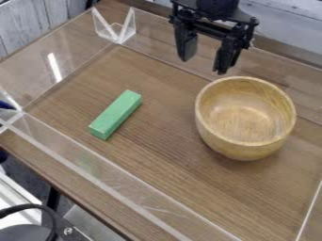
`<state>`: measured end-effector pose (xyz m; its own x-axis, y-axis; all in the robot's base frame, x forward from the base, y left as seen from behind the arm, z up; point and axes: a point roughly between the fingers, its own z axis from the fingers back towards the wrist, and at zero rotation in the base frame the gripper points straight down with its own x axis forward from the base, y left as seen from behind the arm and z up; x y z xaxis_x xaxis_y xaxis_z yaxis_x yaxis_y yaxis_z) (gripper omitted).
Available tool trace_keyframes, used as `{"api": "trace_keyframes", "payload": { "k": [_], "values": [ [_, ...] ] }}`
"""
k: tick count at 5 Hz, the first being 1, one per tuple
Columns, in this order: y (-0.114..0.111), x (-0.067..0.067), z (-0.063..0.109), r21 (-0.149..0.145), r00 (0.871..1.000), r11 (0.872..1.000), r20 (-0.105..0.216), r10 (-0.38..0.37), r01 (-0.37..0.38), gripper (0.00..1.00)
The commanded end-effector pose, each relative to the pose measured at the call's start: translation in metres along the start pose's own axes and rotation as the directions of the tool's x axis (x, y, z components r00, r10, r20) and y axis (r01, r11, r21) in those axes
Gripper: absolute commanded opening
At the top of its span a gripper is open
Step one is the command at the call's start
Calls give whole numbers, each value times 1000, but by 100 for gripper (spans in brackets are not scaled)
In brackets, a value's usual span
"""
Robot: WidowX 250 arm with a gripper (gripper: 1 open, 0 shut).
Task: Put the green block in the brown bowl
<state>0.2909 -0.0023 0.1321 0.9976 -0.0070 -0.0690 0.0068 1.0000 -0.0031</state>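
Note:
The green block lies flat on the wooden tabletop, left of centre, its long side running diagonally. To its right stands the brown bowl, round, light tan and holding nothing. My black gripper hangs at the top of the view, pointing down, above the table just behind the bowl's far left rim. Its fingers are spread apart with nothing between them. It is well up and to the right of the block, touching neither object.
Clear acrylic walls ring the wooden table surface, with a clear corner bracket at the back left. A dark cable and a tripod part show at the bottom left corner.

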Motion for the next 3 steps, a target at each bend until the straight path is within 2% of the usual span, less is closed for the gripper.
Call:
{"api": "trace_keyframes", "payload": {
  "k": [1, 2, 3],
  "values": [
    [7, -14, -4, 7, 999, 1000, -33, 19, -19, 100],
    [33, -44, -16, 25, 998, 998, 0, 56, -56, 100],
    [70, -68, -26, 34, 991, 992, 53, 123, -125, 100]
  ]
}}
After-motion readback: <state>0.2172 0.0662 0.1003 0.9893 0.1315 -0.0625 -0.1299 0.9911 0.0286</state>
